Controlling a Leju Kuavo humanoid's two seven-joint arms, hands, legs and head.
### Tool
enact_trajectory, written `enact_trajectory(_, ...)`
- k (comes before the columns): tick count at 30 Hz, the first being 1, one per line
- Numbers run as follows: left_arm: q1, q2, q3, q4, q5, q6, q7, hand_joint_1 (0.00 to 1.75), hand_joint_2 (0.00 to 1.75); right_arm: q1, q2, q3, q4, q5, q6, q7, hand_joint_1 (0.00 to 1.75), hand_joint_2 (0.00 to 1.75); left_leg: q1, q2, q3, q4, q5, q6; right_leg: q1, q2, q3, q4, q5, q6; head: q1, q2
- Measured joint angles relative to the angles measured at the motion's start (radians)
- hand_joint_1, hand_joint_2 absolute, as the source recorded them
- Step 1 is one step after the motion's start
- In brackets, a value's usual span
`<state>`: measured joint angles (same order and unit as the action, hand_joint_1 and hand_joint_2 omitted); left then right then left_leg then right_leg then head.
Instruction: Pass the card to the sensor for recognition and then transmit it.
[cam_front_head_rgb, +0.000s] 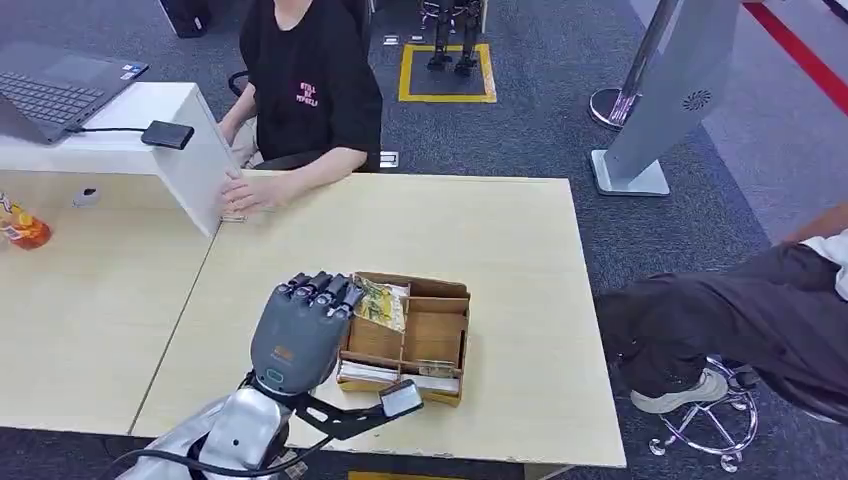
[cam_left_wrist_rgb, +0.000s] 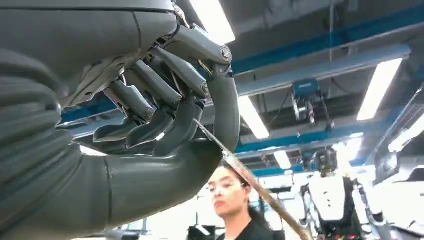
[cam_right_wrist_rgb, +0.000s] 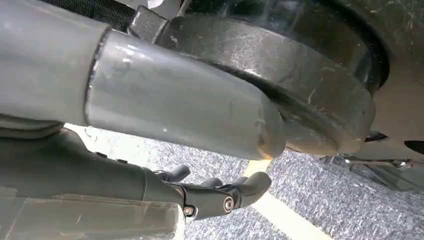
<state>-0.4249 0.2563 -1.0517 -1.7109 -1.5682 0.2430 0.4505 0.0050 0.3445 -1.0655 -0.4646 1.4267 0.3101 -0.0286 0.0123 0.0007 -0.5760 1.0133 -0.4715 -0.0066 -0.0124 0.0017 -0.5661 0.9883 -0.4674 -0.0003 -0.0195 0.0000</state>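
Slippage is the main risk: the left hand (cam_front_head_rgb: 298, 335) pinches a thin, flat card (cam_left_wrist_rgb: 250, 182) by one edge between thumb and curled fingers, held above the left side of the wooden organiser box (cam_front_head_rgb: 440, 340). A tilt or a brush against the box's stiff dividers could twist the smooth card loose. The black sensor (cam_front_head_rgb: 167, 134), a small matte slab, sits far left on the white raised counter (cam_front_head_rgb: 150, 105), well apart, so the reach looks long. The right hand (cam_right_wrist_rgb: 220, 192) hangs over grey carpet, fingers loosely curled, holding nothing. The bench (cam_front_head_rgb: 520, 230) is pale laminate.
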Motion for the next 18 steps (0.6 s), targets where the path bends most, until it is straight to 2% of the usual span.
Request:
enact_trajectory(4,0.002,-0.024,0.017,-0.011,0.0,0.001,-0.056,1.75,1.75,-0.006,-0.007,0.0,0.019,0.006,-0.007,-0.002,0.0,0.0,0.0,0.0,0.0,0.0,0.0,0.0,0.0,0.0,0.0,0.0,0.0,0.0,0.0,0.0)
enact_trajectory(6,0.013,-0.044,0.048,-0.011,0.0,0.002,-0.102,1.75,1.75,-0.008,-0.011,0.0,0.031,0.011,-0.016,-0.006,0.0,0.0,0.0,0.0,0.0,0.0,0.0,0.0,0.0,0.0,0.0,0.0,0.0,0.0,0.0,0.0)
enact_trajectory(10,0.056,-0.115,0.171,-0.011,0.001,-0.01,-0.225,1.75,1.75,-0.015,-0.021,0.0,0.055,0.019,-0.027,-0.007,0.0,0.0,0.0,0.0,0.0,0.0,0.0,0.0,0.0,0.0,0.0,0.0,0.0,0.0,0.0,0.0)
enact_trajectory(12,0.068,-0.152,0.246,-0.01,0.001,-0.015,-0.267,1.75,1.75,-0.017,-0.026,0.0,0.064,0.02,-0.031,-0.007,0.0,0.0,0.0,0.0,0.0,0.0,0.0,0.0,0.0,0.0,0.0,0.0,0.0,0.0,0.0,0.0)
enact_trajectory(16,0.084,-0.193,0.322,-0.01,0.001,-0.017,-0.281,1.75,1.75,-0.02,-0.032,0.0,0.078,0.024,-0.034,-0.008,0.0,0.0,0.0,0.0,0.0,0.0,0.0,0.0,0.0,0.0,0.0,0.0,0.0,0.0,0.0,0.0)
enact_trajectory(18,0.09,-0.206,0.343,-0.008,0.001,-0.03,-0.267,1.75,1.75,-0.022,-0.035,0.0,0.084,0.026,-0.036,-0.009,0.0,0.0,0.0,0.0,0.0,0.0,0.0,0.0,0.0,0.0,0.0,0.0,0.0,0.0,0.0,0.0)
